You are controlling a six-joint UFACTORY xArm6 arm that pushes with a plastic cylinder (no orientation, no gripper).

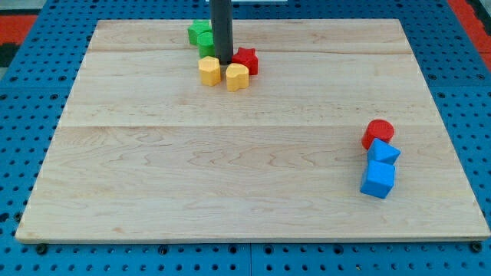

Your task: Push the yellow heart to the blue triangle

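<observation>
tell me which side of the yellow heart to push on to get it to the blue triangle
Press on the yellow heart at its face toward the view's top left, since the blue triangle lies toward the view's lower right. My tip sits just above it, between the yellow hexagon and the red star, so only a small shift seems needed. No grip is possible; the rod only pushes.
</observation>
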